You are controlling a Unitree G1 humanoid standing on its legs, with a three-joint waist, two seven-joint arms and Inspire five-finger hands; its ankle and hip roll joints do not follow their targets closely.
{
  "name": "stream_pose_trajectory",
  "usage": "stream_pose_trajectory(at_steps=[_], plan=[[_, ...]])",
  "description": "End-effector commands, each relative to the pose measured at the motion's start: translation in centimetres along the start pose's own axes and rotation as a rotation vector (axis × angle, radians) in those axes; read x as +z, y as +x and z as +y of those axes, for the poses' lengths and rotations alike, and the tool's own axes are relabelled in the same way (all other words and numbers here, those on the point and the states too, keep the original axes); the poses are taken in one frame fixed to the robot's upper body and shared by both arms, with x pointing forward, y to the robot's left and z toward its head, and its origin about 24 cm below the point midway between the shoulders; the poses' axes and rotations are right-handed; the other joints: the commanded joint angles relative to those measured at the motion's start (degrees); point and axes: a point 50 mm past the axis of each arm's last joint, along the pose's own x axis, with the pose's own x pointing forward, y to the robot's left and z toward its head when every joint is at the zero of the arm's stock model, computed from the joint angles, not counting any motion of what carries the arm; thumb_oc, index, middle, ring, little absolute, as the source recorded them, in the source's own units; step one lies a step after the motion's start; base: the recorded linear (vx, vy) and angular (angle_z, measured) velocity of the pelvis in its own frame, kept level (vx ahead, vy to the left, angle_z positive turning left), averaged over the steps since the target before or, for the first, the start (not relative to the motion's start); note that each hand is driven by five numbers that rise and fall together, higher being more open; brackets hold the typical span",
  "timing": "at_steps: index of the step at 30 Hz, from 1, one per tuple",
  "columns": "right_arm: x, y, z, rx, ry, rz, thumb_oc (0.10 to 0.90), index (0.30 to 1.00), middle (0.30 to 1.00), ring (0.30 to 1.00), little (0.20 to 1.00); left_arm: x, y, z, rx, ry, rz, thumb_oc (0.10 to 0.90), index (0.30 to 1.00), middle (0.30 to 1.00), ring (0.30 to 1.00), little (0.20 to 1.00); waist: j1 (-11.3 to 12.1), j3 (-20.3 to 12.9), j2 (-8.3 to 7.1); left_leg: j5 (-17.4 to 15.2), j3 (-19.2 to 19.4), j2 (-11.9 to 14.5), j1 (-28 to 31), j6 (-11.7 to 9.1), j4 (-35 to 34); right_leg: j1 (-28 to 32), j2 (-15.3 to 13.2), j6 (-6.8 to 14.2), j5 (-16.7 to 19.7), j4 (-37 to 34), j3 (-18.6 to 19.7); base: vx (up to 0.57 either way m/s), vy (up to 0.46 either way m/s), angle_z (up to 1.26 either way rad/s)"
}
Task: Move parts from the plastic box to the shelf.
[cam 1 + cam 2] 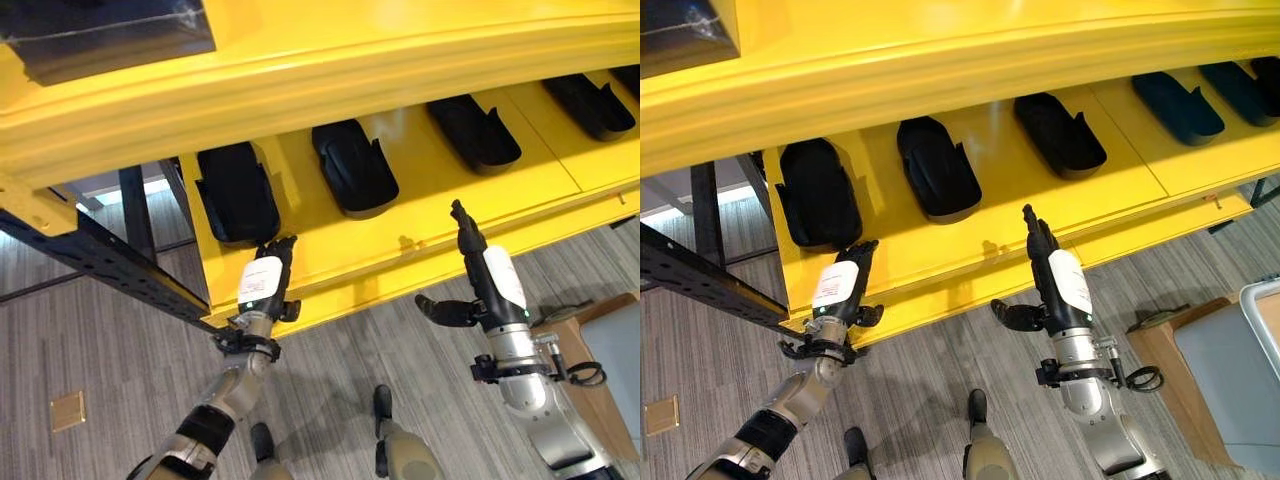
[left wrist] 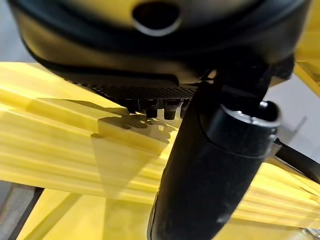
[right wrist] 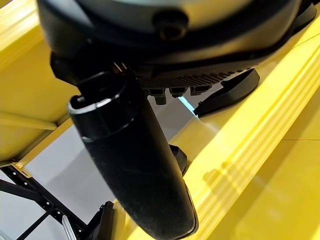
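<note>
A: Why are both arms up by the yellow shelf (image 1: 420,250)?
B: Likely a part was just put there. The left robot hand (image 1: 262,282) and right robot hand (image 1: 485,270) hold nothing, fingers straight, thumbs out.
A: Where are the parts?
B: Black parts (image 1: 352,165) lie in a row on the shelf, beyond the hands.

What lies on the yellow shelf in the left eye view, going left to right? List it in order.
First black part → second black part → third black part → fourth black part, all on the yellow shelf. The left hand and right hand are at its front edge.
</note>
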Motion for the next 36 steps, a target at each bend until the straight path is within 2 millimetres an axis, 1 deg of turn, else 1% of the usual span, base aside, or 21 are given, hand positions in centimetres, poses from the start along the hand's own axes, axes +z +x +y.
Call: stream_pose_trajectory(at_steps=[1,11,16,18,19,20,24,25,30,33,34,35,36], plan=[[4.5,2.3,-3.1,-0.182,0.046,-0.257,0.900,1.000,1.000,1.000,1.000,-4.0,-0.1,1.7,0.047,-0.001,0.160,0.900,1.000,1.000,1.000,1.000,0.08,-0.37,-3.19,-2.42,0.66,-0.45,5.65,0.00,-0.38,1.39,-0.49,0.76,-4.73,4.21,-1.65,0.00,0.000,0.00],[4.5,2.4,-3.1,-0.184,0.044,-0.253,0.900,1.000,1.000,1.000,1.000,-3.9,-0.1,2.0,0.053,-0.006,0.148,0.900,1.000,1.000,1.000,1.000,0.20,-0.60,-3.21,-2.57,0.67,-0.51,5.84,-0.01,-0.38,1.68,-0.54,0.73,-4.68,4.05,-1.63,0.00,0.000,0.00],[4.4,2.5,-3.2,-0.193,0.043,-0.251,0.900,1.000,1.000,1.000,1.000,-3.0,0.2,2.3,0.062,-0.021,0.105,0.900,1.000,1.000,1.000,1.000,0.14,-0.72,-3.10,-2.62,0.78,-0.56,5.96,0.01,-0.38,1.68,-0.49,0.69,-4.68,4.10,-1.53,0.00,0.000,0.00],[4.4,2.5,-3.3,-0.203,0.040,-0.250,0.900,1.000,1.000,1.000,1.000,-1.9,0.5,3.0,0.080,-0.036,0.041,0.900,1.000,1.000,1.000,1.000,0.09,-0.79,-2.86,-2.66,0.77,-0.55,6.06,0.03,-0.38,1.73,-0.45,0.67,-4.70,4.08,-1.43,0.00,0.000,0.00],[4.4,2.5,-3.3,-0.203,0.041,-0.250,0.900,1.000,1.000,1.000,1.000,-1.9,0.5,3.0,0.080,-0.036,0.041,0.900,1.000,1.000,1.000,1.000,0.11,-0.78,-2.86,-2.67,0.78,-0.55,6.08,0.03,-0.38,1.75,-0.44,0.67,-4.70,4.08,-1.43,0.00,0.000,0.00],[4.4,2.6,-3.3,-0.207,0.041,-0.249,0.900,1.000,1.000,1.000,1.000,-1.2,0.6,3.2,0.085,-0.042,0.005,0.900,1.000,1.000,1.000,1.000,0.15,-0.79,-2.77,-2.65,0.70,-0.54,6.07,0.05,-0.38,1.77,-0.44,0.66,-4.73,4.10,-1.43,0.00,0.000,0.00],[4.4,2.6,-3.4,-0.208,0.041,-0.250,0.900,1.000,1.000,1.000,1.000,-0.3,0.6,3.4,0.082,-0.048,-0.047,0.900,1.000,1.000,1.000,1.000,0.16,-0.91,-2.71,-2.64,0.64,-0.48,6.10,0.07,-0.38,1.84,-0.46,0.64,-4.76,4.12,-1.43,0.00,0.000,0.00],[4.4,2.7,-3.4,-0.212,0.040,-0.249,0.900,1.000,1.000,1.000,1.000,0.3,0.4,3.8,0.078,-0.063,-0.090,0.900,1.000,1.000,1.000,1.000,0.22,-0.96,-2.56,-2.64,0.58,-0.47,6.11,0.05,-0.38,2.02,-0.43,0.61,-4.76,4.04,-1.50,0.00,0.000,0.00],[4.5,2.7,-3.5,-0.221,0.041,-0.253,0.900,1.000,1.000,1.000,1.000,1.8,-0.4,4.7,0.082,-0.129,-0.192,0.900,1.000,1.000,1.000,1.000,0.64,-1.23,-2.27,-2.62,0.30,-0.52,6.14,0.05,-0.38,2.39,-0.46,0.57,-4.62,3.77,-1.76,0.00,-0.002,0.01],[4.5,2.7,-3.6,-0.225,0.043,-0.254,0.900,1.000,1.000,1.000,1.000,2.3,-0.9,5.1,0.071,-0.162,-0.230,0.900,1.000,1.000,1.000,1.000,0.77,-1.38,-2.13,-2.64,0.14,-0.50,6.16,0.05,-0.38,2.63,-0.48,0.58,-4.61,3.60,-1.96,0.00,-0.003,0.01],[4.6,2.7,-3.7,-0.226,0.043,-0.260,0.900,1.000,1.000,1.000,1.000,2.8,-1.4,5.6,0.073,-0.194,-0.279,0.900,1.000,1.000,1.000,1.000,0.98,-1.49,-1.92,-2.64,-0.06,-0.51,6.14,0.08,-0.38,2.85,-0.50,0.57,-4.58,3.54,-2.08,0.00,0.000,0.00],[4.6,2.7,-3.7,-0.226,0.044,-0.260,0.900,1.000,1.000,1.000,1.000,2.8,-1.5,5.7,0.071,-0.195,-0.279,0.900,1.000,1.000,1.000,1.000,0.95,-1.53,-1.94,-2.64,-0.07,-0.50,6.15,0.08,-0.38,2.87,-0.49,0.57,-4.57,3.52,-2.09,0.00,0.000,0.00],[4.7,2.6,-3.8,-0.229,0.048,-0.269,0.900,1.000,1.000,1.000,1.000,3.2,-2.3,6.2,0.058,-0.271,-0.322,0.900,1.000,1.000,1.000,1.000,1.21,-1.75,-1.71,-2.67,-0.13,-0.56,6.19,0.11,-0.38,3.03,-0.48,0.57,-4.54,3.41,-2.25,-0.01,0.000,0.04]])
